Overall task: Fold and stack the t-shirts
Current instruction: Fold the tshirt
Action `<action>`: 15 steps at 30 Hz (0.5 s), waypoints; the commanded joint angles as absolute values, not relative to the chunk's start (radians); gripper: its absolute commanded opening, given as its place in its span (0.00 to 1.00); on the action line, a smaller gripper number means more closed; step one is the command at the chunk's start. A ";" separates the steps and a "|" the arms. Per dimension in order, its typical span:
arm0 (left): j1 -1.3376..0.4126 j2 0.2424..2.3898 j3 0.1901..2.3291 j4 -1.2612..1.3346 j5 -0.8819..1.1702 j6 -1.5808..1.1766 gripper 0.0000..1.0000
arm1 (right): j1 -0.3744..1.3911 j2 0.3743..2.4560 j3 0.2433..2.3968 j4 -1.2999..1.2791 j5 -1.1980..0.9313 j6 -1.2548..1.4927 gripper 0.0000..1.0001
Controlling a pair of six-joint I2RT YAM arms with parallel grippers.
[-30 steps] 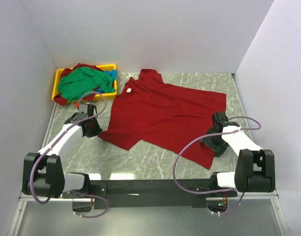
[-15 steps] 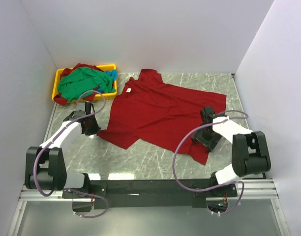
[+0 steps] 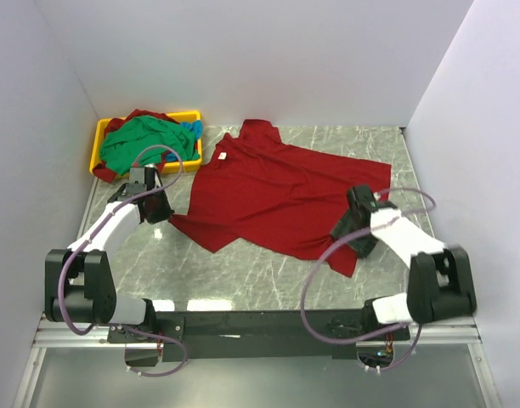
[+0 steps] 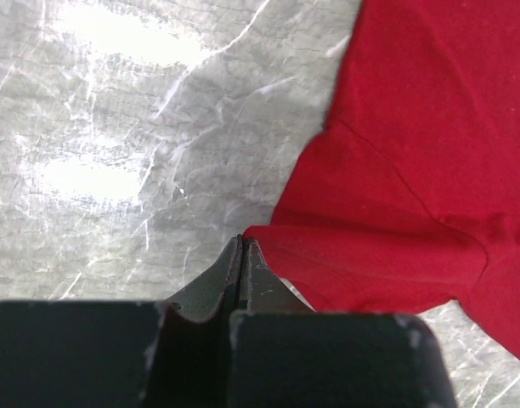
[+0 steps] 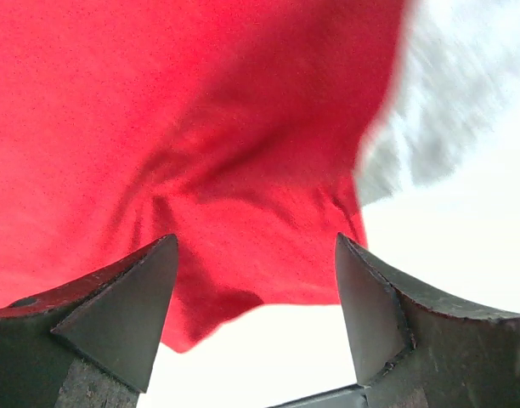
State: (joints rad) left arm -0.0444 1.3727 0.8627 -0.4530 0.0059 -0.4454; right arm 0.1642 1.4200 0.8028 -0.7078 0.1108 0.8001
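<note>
A deep red t-shirt (image 3: 277, 191) with a small white neck label (image 3: 216, 156) lies spread on the marble table. My left gripper (image 3: 165, 216) is at the shirt's left corner. In the left wrist view its jaws (image 4: 241, 242) are shut, with the tip of the red cloth (image 4: 396, 170) pinched at their point. My right gripper (image 3: 352, 229) hangs over the shirt's near right corner. In the right wrist view it (image 5: 256, 242) is open, with the red cloth (image 5: 200, 127) below and between the fingers. A green t-shirt (image 3: 145, 140), a blue one (image 3: 192, 127) and a red one (image 3: 141, 115) are heaped in the tray.
The yellow plastic tray (image 3: 97, 149) stands at the back left corner. White walls close the table on the left, back and right. Bare marble (image 3: 243, 276) lies between the shirt and the arm bases.
My left gripper moved away from me and the shirt's left corner went with it. My right gripper moved left and inward over the shirt's near right corner, which shifted inward.
</note>
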 commanded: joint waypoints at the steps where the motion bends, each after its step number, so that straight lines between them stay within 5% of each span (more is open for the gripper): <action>1: -0.040 1.364 0.903 -0.431 0.038 -0.422 0.00 | 0.169 1.277 0.683 -0.761 0.137 0.862 0.81; 15: -0.040 1.348 0.902 -0.436 0.060 -0.428 0.00 | 0.169 1.069 0.503 -0.844 0.153 0.925 0.72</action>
